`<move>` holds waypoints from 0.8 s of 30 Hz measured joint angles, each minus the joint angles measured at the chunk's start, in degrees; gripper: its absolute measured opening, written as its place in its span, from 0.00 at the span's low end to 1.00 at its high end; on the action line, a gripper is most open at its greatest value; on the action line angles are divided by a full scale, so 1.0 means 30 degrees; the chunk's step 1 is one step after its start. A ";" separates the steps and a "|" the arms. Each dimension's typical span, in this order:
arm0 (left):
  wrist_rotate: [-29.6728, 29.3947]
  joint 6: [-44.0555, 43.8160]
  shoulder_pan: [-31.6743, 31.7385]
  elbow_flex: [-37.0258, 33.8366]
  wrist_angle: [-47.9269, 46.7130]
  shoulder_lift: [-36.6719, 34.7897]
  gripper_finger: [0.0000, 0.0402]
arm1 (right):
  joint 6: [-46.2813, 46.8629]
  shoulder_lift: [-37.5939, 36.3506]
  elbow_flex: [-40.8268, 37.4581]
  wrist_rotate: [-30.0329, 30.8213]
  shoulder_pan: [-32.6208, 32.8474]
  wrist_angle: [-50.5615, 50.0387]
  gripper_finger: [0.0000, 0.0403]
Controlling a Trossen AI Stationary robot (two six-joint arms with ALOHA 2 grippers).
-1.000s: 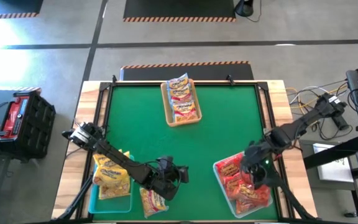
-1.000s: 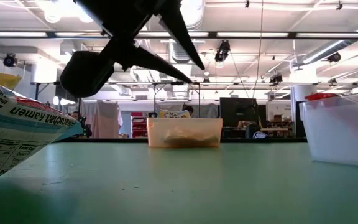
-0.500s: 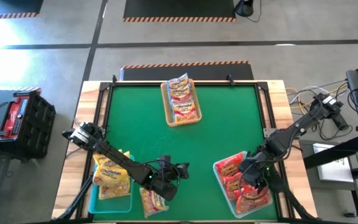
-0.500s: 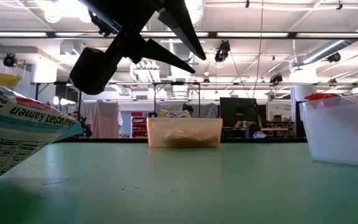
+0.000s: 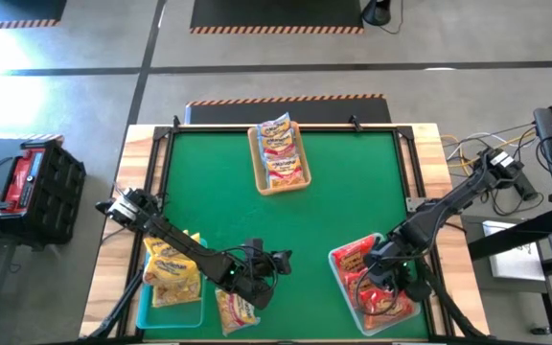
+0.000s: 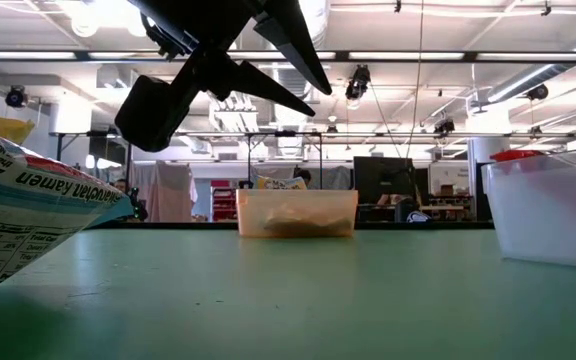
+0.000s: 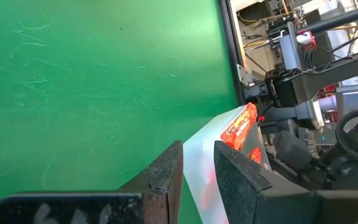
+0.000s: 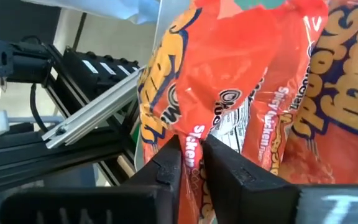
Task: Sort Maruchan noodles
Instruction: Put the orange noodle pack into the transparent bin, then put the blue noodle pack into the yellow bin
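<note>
Red noodle packet (image 8: 229, 93) | pinched between right end effector (image 8: 190, 163) fingers | in clear tray (image 5: 345, 297)

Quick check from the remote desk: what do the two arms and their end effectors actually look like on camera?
Both arms are dark, slim and jointed. The left end effector and right end effector each end in two flat, dark, tapering fingers. Cable loops show at both wrists, and the left arm has a pale fitting at its base.

left gripper (image 5: 278, 261): raised, fingers slightly apart | right gripper (image 5: 379, 286): lowered, fingers nearly together
</note>
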 joint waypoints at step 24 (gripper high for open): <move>0.6236 0.0093 -0.3135 0.0015 0.2072 0.0000 0.18 | 0.1707 -0.0672 0.6167 1.0413 -0.0642 -0.3365 0.27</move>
